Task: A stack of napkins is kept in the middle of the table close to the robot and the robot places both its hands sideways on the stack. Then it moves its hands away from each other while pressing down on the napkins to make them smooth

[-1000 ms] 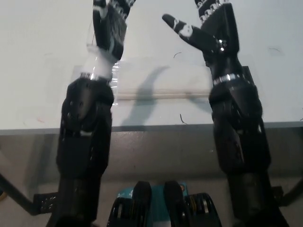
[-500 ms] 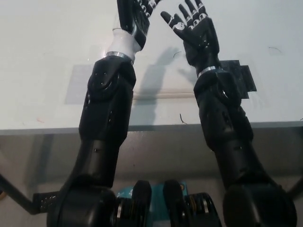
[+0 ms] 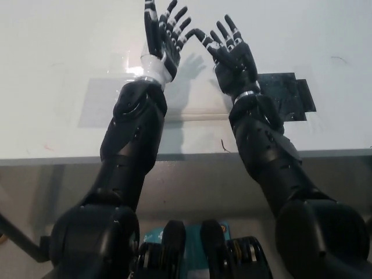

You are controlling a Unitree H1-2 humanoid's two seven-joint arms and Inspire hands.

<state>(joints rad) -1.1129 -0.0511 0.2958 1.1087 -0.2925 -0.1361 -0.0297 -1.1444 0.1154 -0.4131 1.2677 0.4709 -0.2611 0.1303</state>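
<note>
A: Napkin stack point(image 3: 192, 102) position?
B: Near table point(image 3: 58, 58) front edge, long axis left-right, under both wrists.
A: Hands?
B: Left hand point(image 3: 163, 36), right hand point(image 3: 231, 53): fingers spread wide, holding nothing, almost touching; black patch on the table right of the right hand.

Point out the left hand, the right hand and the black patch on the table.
left hand point(image 3: 164, 36): head view, on the palm.
right hand point(image 3: 232, 58): head view, on the back of the hand.
black patch point(image 3: 288, 96): head view, on its middle, right of the right hand.

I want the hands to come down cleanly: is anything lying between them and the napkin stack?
Nothing visible does. The left hand and right hand hover open above the napkin stack; the black patch lies off to the side.
</note>
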